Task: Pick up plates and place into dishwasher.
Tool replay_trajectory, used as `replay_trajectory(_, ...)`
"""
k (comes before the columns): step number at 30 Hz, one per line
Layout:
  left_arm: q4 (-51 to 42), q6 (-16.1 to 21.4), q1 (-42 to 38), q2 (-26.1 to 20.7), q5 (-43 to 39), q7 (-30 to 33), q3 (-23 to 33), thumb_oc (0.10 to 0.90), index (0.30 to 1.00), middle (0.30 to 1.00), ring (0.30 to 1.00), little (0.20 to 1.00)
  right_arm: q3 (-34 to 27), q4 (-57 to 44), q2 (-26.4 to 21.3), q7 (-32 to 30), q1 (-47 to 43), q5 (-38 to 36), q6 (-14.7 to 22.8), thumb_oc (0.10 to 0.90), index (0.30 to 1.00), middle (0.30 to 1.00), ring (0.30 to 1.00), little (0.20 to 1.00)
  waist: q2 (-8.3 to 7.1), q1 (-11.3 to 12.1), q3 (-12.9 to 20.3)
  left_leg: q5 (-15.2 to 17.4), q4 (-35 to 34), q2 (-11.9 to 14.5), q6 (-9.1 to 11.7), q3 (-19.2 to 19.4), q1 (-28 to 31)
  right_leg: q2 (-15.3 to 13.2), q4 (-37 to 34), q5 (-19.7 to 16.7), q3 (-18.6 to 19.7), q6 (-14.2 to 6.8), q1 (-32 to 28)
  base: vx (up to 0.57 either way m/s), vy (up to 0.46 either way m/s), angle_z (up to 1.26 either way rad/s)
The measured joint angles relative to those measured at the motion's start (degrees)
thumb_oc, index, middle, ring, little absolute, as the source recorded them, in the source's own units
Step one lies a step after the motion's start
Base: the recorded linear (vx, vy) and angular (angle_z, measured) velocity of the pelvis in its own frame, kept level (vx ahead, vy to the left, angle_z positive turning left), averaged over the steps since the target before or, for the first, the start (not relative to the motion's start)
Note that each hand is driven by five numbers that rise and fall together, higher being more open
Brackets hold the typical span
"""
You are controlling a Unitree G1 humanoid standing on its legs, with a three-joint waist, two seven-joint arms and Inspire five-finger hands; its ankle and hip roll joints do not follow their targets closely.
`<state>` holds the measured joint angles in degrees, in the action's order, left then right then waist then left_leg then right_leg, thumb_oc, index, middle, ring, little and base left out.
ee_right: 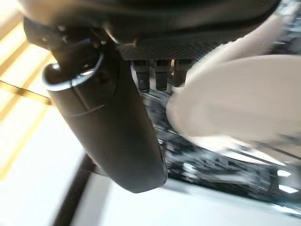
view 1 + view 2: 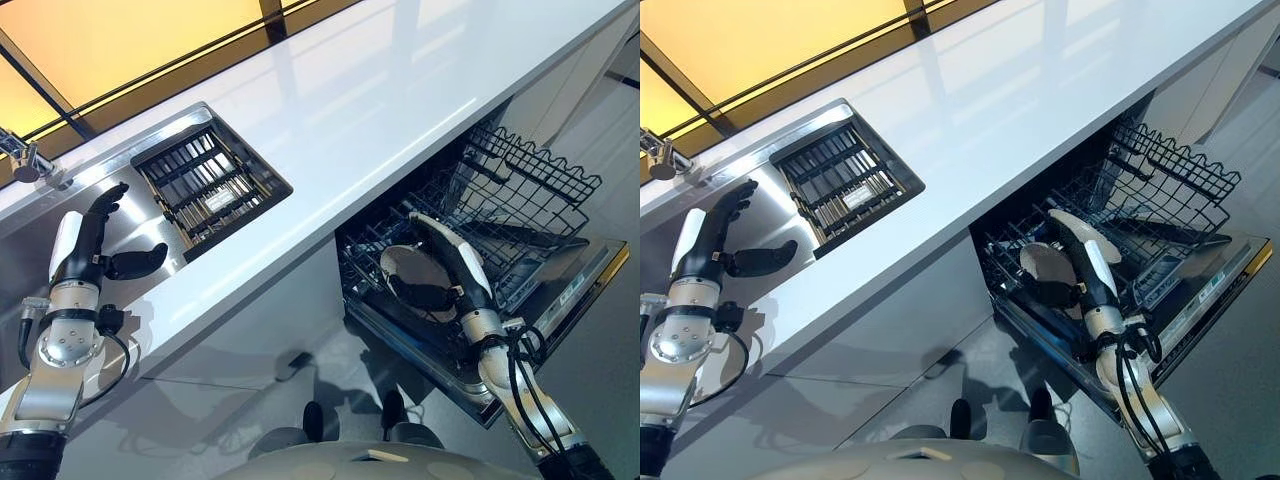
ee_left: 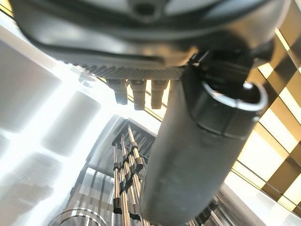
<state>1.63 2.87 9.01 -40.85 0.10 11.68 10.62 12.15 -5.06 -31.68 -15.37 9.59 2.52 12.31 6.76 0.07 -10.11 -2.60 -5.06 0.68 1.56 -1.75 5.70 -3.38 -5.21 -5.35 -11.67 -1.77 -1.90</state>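
Plate: a pale round plate [image 2: 415,268] stands among the tines of the dishwasher's lower rack [image 2: 520,195], at about 4 o'clock in the head views, below the worktop edge; a second pale piece seems to stand just behind it, but I cannot separate the two with certainty
Right robot hand: the right robot hand [image 2: 452,262] is down in the rack against the plate, thumb stretched across the plate's face and fingers behind its rim; in the right wrist view the plate [image 1: 235,96] lies just past the straight fingertips [image 1: 160,77]; whether it is pinched or merely touched I cannot tell
Step in hand: judged to be setting the plate into the rack, at or near release
Next move: calls for freeing the plate so it rests upright between tines, then lifting the hand clear of the rack wires without tipping it
Left robot hand: the left robot hand [image 2: 92,240] is at 9 o'clock over the sink [image 2: 150,225], fingers straight, thumb out, holding nothing
Surroundings: a dark drying rack [image 2: 205,180] sits in the sink beside it; the white worktop [image 2: 360,110] runs between sink and dishwasher
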Motion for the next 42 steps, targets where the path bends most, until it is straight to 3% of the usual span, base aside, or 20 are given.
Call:
replay_trajectory(4, 0.2, 0.0, -0.1, 0.1, 0.0, 0.0, -2.5, 0.8, 0.9, 0.9, 0.9, 0.9, -0.9, -1.3, 1.0, -4.4, -1.7, -0.4, 5.2, 0.8, 0.9, 0.9, 0.9, 0.9, 0.34, 0.0, 0.0, 0.0, 0.0, 0.0, 0.0, 0.1, 0.0, 0.0, 0.0, 0.0, 0.1, 0.0, 0.0, 0.0, 0.0, 0.0)
replay_trajectory(14, 0.2, 0.0, -0.1, 0.7, 0.1, 0.0, -2.4, 0.8, 0.9, 0.9, 0.9, 0.9, -8.7, -2.1, 2.0, -10.9, -1.2, -5.6, 12.5, 0.8, 0.9, 0.9, 0.9, 0.9, 0.74, -0.5, 0.0, 0.0, 0.0, 0.0, 0.0, 0.6, 0.2, 0.2, 0.0, 0.0, 0.5, 0.0, 0.1, 0.0, 0.002, -0.01)
replay_trajectory(22, 0.2, 0.0, -0.1, 0.7, -0.4, -0.7, -2.0, 0.8, 0.9, 0.9, 0.9, 0.9, -14.1, 3.0, 5.9, -16.8, -0.3, -12.7, 12.5, 0.8, 0.9, 0.9, 0.9, 0.9, 0.75, -1.6, 0.0, 0.0, 0.0, 0.0, 0.0, 2.4, 0.7, 0.1, 0.0, 0.0, 1.7, 0.0, 0.1, 0.0, -0.004, -0.05)
replay_trajectory(29, 0.2, 0.7, -0.5, 0.9, -6.4, -3.9, -1.9, 0.8, 0.9, 0.9, 0.9, 0.9, -15.8, 14.2, 8.3, -17.9, -0.3, -19.2, 8.0, 0.8, 0.9, 0.9, 0.9, 0.9, 0.74, -2.1, 0.0, 0.0, 0.0, 0.2, 0.0, 2.7, 1.1, 0.3, 0.0, 0.0, 1.6, 0.0, -0.3, 0.02, -0.047, -0.02)
replay_trajectory(35, 0.2, 1.3, -0.6, 2.0, -9.8, -6.0, -1.7, 0.8, 0.9, 0.9, 0.9, 0.9, -16.3, 18.5, 8.4, -18.3, -1.1, -19.6, 7.2, 0.8, 0.9, 0.9, 0.9, 0.9, 0.51, -1.3, -0.2, 0.0, 0.0, 0.2, 0.0, 2.7, 1.4, 0.2, 0.0, 0.0, 1.6, 0.0, -0.7, 0.02, -0.042, 0.0)
replay_trajectory(42, 0.2, 5.0, -0.4, 2.1, -12.6, -6.4, -0.7, 0.8, 0.9, 0.9, 0.9, 0.9, -17.9, 24.0, 8.5, -17.5, -2.2, -28.4, 6.0, 0.8, 0.9, 0.9, 0.9, 0.9, 0.03, 0.1, -0.5, 0.0, 0.0, 0.2, 0.0, 2.3, 1.1, 0.1, 0.0, 0.0, 1.4, 0.0, -0.6, 0.03, -0.055, 0.03)
